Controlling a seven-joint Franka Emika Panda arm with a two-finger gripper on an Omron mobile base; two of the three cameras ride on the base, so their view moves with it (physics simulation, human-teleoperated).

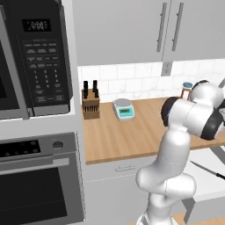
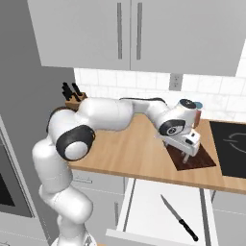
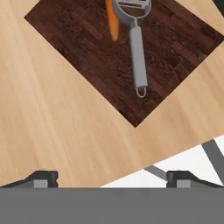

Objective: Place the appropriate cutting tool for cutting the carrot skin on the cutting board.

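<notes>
Two things now lie on the cutting board (image 3: 87,52): the carrot (image 3: 113,22) and a grey metal peeler (image 3: 136,48), the right tool for taking off carrot skin. The peeler rests flat on the dark wood, its blade head at the top edge of the hand view and its long handle running down toward the board's near corner, the hanging loop at its end well inside the board's edge. The carrot lies just beside the peeler head on its left, roughly parallel to the handle; whether the two touch I cannot tell, since the head partly overlaps it. By that evidence the placing looks done, and what is left, as I judge it, is only to draw the arm clear without brushing the peeler. The gripper (image 3: 111,179) is released and holds nothing: its two dark finger tips stand wide apart at the bottom of the hand view, over bare light countertop (image 3: 48,122) short of the board, with the peeler well apart from them. In the right base view the hand hangs above the board's left part, near the counter's front edge. Below the counter an open white drawer (image 2: 144,206) holds a black-handled knife (image 2: 178,217), left where it is.
</notes>
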